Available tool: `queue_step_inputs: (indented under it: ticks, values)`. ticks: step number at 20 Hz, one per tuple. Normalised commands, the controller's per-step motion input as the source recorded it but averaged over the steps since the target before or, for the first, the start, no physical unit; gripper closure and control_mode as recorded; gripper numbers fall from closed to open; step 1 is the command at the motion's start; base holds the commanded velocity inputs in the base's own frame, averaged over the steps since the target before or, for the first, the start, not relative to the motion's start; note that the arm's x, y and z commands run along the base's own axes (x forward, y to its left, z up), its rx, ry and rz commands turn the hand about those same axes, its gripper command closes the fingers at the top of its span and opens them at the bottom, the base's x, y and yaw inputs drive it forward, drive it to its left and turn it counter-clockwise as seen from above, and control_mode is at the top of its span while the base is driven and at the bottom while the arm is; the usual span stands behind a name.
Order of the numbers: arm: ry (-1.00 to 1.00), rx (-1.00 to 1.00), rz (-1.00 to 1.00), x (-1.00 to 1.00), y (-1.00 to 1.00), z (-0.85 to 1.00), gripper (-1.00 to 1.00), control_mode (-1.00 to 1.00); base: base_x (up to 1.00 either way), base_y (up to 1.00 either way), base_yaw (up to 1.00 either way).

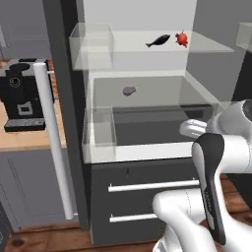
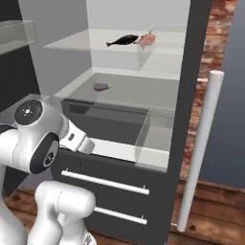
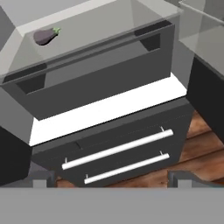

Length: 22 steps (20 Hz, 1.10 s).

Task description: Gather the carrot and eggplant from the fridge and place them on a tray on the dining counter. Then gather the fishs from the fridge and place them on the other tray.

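I stand before the tall dark grey fridge (image 1: 74, 123) with its doors swung open, so its pale interior and clear glass shelves face me; my white arm is folded low in front of it, and my two-finger gripper (image 3: 109, 180) hangs with its dark tips spread wide and nothing between them, as I judge fitting for a reach not yet begun; in the hand view it looks down at the two dark drawers, each with a pale bar handle (image 3: 117, 148), and the shelves; the small dull purple-grey oval eggplant (image 3: 46, 36), with a green stem end, lies alone on the smooth middle glass shelf, well apart from my gripper; on the top shelf a slim dark fish (image 1: 158, 41) lies just beside a small red rounded item (image 1: 182, 38) whose kind I cannot tell; clear box-shaped bins (image 1: 92, 45) hang at the door side of the shelves; a long pale cylindrical door handle (image 1: 54, 142) stands upright at my left, and behind it a black coffee machine (image 1: 22, 96) sits on a wood-toned counter; I see no carrot here, so I judge the eggplant the nearest task item to fetch.
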Motion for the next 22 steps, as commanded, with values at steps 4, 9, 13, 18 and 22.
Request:
queue_step_inputs:
  ticks: [4, 9, 13, 18, 22]
  values:
    - [0.00, 0.00, 0.00, 0.00, 0.00, 0.00, -1.00, 1.00, 0.53, 0.28, 0.00]
    - [0.00, 0.00, 0.00, 0.00, 0.00, 0.00, -1.00, 1.00, 0.63, 0.38, 0.00]
    - [0.00, 0.00, 0.00, 0.00, 0.00, 0.00, -1.00, 1.00, 0.62, 0.28, 0.00]
    - [0.00, 0.00, 0.00, 0.00, 0.00, 0.00, -1.00, 1.00, 0.49, -0.04, 0.00]
    - [0.00, 0.00, 0.00, 0.00, 0.00, 0.00, -1.00, 1.00, 0.25, -0.53, 0.00]
